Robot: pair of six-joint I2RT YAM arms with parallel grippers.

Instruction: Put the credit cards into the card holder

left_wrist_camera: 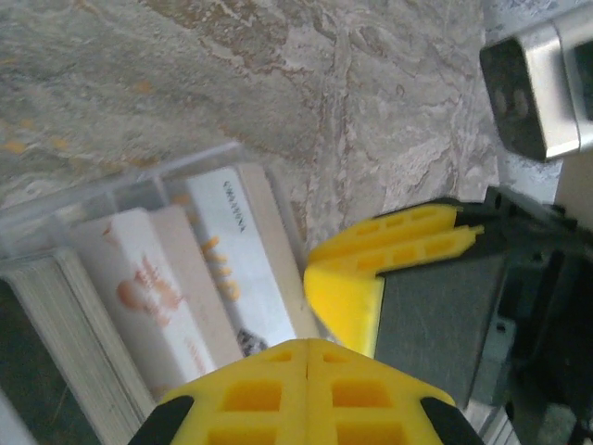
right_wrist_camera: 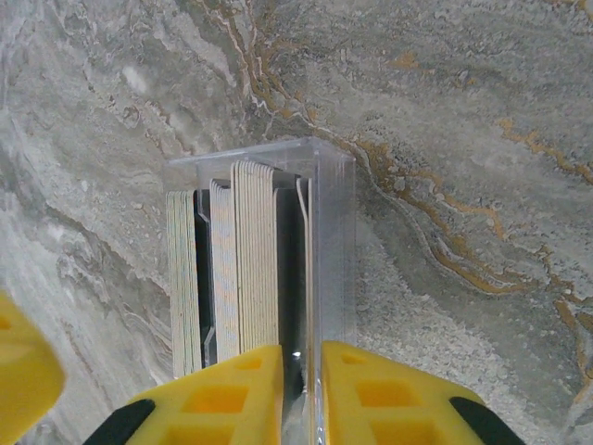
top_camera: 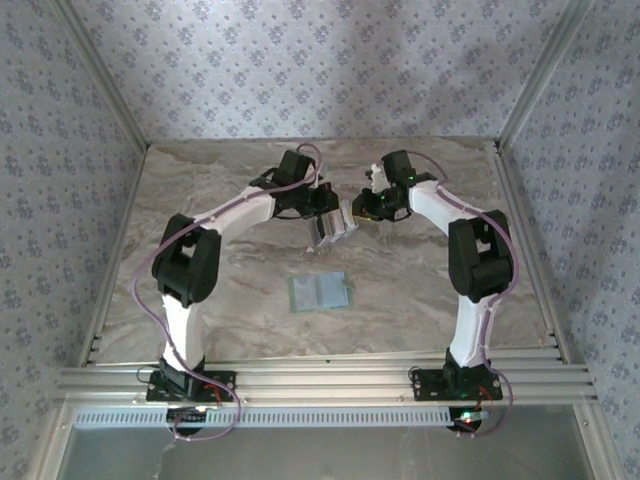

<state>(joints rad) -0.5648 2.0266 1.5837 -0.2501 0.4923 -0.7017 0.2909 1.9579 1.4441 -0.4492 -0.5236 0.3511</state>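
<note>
Table (top_camera: 420,300): a marbled grey-brown surface across the middle of the top view, bearing everything listed below.

Card holder (top_camera: 320,292): pale green. We saw it lying flat on the table at the lower centre of the top view, below both grippers and well apart from them.

Clear box (top_camera: 335,226): a transparent case at the centre of the top view, above the card holder and between the two grippers. In the right wrist view its walls (right_wrist_camera: 335,232) stood at mid-frame around the cards.

Credit cards (right_wrist_camera: 252,250): these stood on edge in packs inside the clear box. In the left wrist view we saw white faces (left_wrist_camera: 236,255) with orange print leaning at the lower left of the frame.

Left gripper (left_wrist_camera: 308,357): its yellow fingers were pressed together along a seam at the bottom centre of the left wrist view, just beside the cards. In the top view it sat at the box's upper edge.

Right gripper (right_wrist_camera: 301,362): its fingers were parted by a narrow slit at the bottom centre of the right wrist view. A thin pale edge by the box's right-hand wall stood in that slit, and we could not tell whether the pads touched it. In the top view the gripper sat right of the box (top_camera: 368,208).
</note>
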